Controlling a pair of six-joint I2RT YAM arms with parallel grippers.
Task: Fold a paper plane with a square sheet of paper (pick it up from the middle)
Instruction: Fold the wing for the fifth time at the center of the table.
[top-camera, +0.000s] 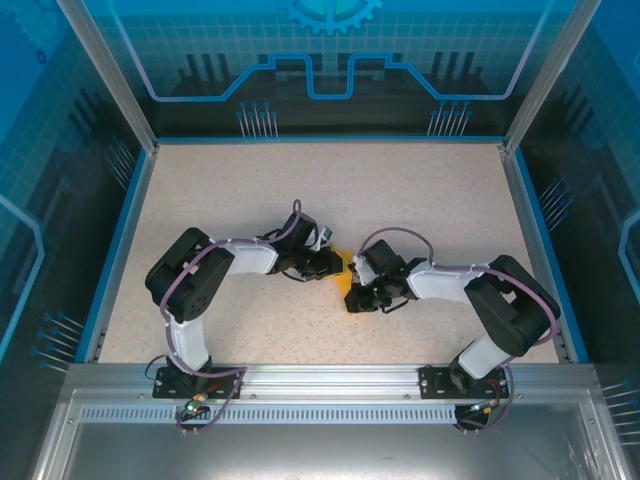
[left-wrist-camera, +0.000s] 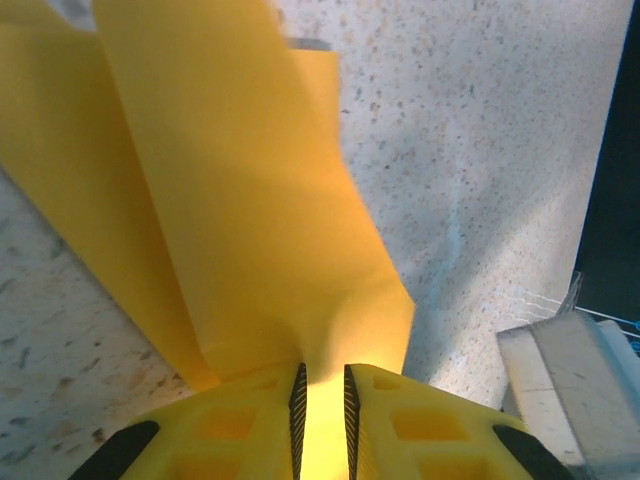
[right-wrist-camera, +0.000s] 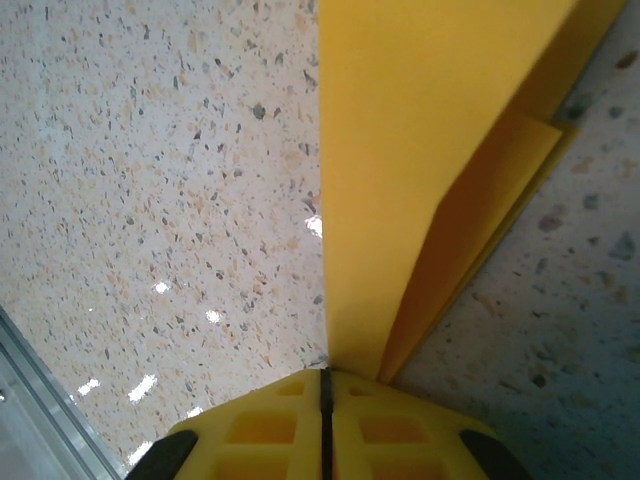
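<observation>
Left wrist view: the left gripper (left-wrist-camera: 322, 400) sits nearest the lens. Its jaws are narrow, and the paper (left-wrist-camera: 230, 200) runs down into the slot between them, so it is judged to be clamped on the sheet. Beyond the fingers the paper fans out in two overlapping layers above the table (left-wrist-camera: 480, 150). Whether its far edge touches the table cannot be told.

Right wrist view: the right gripper (right-wrist-camera: 325, 395) is pressed fully together on a folded edge of the same paper, with no gap visible. A second layer spreads away from the clamped one, low over the table.

Top external view: both grippers meet over the middle of the table, with the paper held between them.

Handling (judgement):
- Weight: very light. The load on either arm is negligible.
- Stiffness: limp in a single layer and stiffer along a crease. Unsupported flaps will probably droop towards the table.
- Surface: smooth. It may slide between the pads under a weak grip.
- Fragility: it marks permanently and is likely to tear if the arms pull apart.
- Grip point: hold the layered edge close to a crease, not a single-layer corner.
</observation>
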